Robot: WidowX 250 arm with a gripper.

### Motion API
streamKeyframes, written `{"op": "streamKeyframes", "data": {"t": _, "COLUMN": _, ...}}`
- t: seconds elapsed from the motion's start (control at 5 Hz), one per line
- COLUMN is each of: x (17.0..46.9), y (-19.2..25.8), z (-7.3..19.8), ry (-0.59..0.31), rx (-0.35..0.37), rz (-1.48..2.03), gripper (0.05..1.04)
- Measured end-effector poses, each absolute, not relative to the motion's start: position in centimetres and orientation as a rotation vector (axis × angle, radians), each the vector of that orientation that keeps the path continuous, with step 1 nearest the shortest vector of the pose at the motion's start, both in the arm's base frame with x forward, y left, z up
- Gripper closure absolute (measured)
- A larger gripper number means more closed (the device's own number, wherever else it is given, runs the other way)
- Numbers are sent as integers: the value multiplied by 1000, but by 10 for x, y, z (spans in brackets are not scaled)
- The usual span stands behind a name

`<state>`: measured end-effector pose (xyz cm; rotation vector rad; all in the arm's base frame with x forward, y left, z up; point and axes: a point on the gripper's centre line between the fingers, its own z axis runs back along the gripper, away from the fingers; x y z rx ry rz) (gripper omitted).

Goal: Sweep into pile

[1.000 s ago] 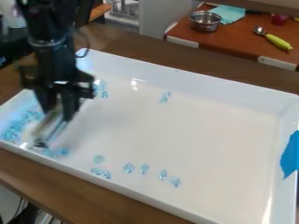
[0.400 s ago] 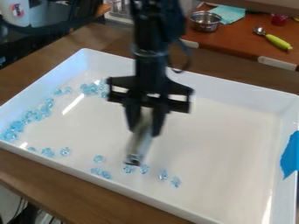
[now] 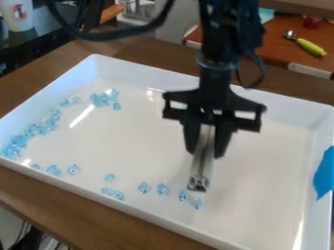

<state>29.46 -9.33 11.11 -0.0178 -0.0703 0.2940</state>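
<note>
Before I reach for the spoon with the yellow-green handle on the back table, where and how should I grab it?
Probably best at the middle of its handle, coming from above and pinching across the width. The spoon lies flat, and the handle is long and thicker than the neck, pointing away from the metal bowl.

TEXT: you can read no words, numbers or brands | MARK: at the camera view's upper left you see a white cup (image 3: 13, 22) bearing a small red and dark printed mark (image 3: 20, 10) | LEGIBILITY: the print is too small for you to make out
</note>
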Motion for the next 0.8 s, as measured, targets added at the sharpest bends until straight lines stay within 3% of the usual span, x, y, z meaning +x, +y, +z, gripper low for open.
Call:
{"op": "streamKeyframes", "data": {"t": 0.4, "x": 281, "y": -109, "z": 86, "ry": -124, "rx": 0, "rz": 283, "gripper": 711}}
{"op": "streamKeyframes", "data": {"t": 0.6, "x": 276, "y": -104, "z": 89, "ry": -159, "rx": -23, "rz": 304, "gripper": 711}}
{"op": "streamKeyframes", "data": {"t": 0.8, "x": 273, "y": -91, "z": 86, "ry": -139, "rx": -27, "rz": 321, "gripper": 711}}
